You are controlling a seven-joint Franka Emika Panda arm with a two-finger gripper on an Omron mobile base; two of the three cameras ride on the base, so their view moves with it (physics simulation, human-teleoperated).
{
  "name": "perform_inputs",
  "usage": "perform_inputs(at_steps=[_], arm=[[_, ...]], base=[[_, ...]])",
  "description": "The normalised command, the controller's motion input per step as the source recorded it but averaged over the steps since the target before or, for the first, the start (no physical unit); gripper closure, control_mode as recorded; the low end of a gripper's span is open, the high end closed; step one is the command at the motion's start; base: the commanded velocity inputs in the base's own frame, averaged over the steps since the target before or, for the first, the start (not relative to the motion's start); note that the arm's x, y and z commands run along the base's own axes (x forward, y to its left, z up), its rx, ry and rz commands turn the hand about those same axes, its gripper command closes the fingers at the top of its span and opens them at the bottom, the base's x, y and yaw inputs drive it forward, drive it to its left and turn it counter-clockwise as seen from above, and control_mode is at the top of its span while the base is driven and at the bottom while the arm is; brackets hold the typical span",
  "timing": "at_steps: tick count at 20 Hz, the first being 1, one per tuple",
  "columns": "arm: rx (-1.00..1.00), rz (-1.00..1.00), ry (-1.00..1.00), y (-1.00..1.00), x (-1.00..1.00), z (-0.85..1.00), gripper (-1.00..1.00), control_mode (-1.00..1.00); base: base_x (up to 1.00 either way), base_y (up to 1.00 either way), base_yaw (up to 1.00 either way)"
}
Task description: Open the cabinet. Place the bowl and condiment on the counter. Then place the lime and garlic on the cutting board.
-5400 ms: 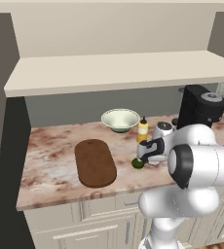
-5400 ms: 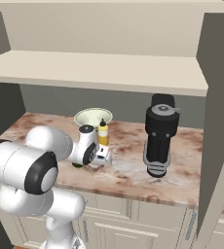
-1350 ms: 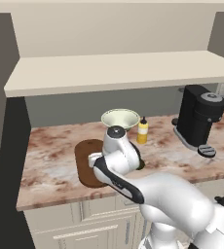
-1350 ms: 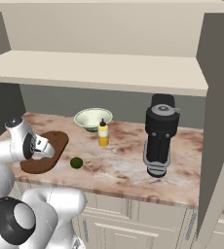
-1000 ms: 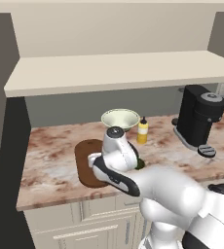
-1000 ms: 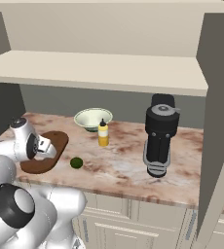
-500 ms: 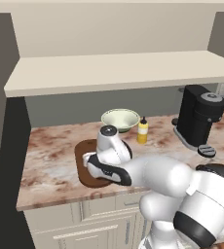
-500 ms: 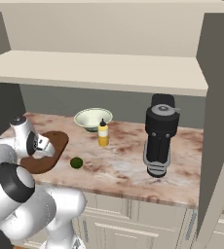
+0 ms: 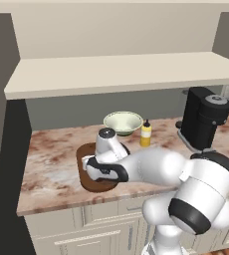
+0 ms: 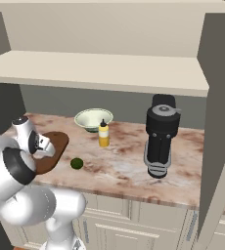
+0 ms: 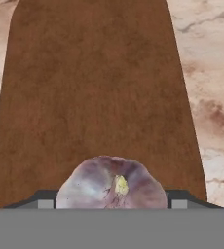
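We see the cabinet (image 9: pixel 121 74) open, with its shelf bare. The bench (image 10: pixel 129 168) holds the bowl (image 10: pixel 93 118) and the yellow bottle (image 10: pixel 103 133), side by side near the back wall, so we think those steps are done.

The board (image 11: pixel 94 97) lies on the bench to the left of the bowl. In the hand camera its long way runs straight off from us, up the picture.

The lime (image 10: pixel 77 163) sits on the bench just beside the board, not on it. We think it must go on the board later.

Our hand (image 9: pixel 97 167) hangs low over the near end of the board. The garlic (image 11: pixel 112 184) is between the two fingers, over the board, with its little stem tip facing the camera. The fingers stand wide on each side of it. We think they grip the garlic, but we cannot tell if it touches the board yet. Letting go of it is the next step, we think.
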Motion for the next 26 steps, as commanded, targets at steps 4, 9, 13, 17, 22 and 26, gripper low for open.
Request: perform_inputs(at_steps=[4, 9, 13, 17, 22, 26], arm=[[0.00, 0.00, 0.01, 0.07, 0.12, -0.13, 1.00, -1.00], [0.00, 0.00, 0.01, 0.08, 0.09, -0.18, 1.00, -1.00], [0.00, 0.00, 0.01, 0.05, 0.03, -0.14, 1.00, -1.00], [0.00, 0.00, 0.01, 0.04, 0.07, -0.10, -1.00, -1.00], [0.00, 0.00, 0.00, 0.00, 0.08, 0.00, -1.00, -1.00], [0.01, 0.00, 0.00, 0.00, 0.00, 0.01, -1.00, -1.00]], base=[[0.00, 0.00, 0.00], [0.00, 0.00, 0.00], [0.00, 0.00, 0.00], [0.00, 0.00, 0.00], [0.00, 0.00, 0.00], [0.00, 0.00, 0.00]])
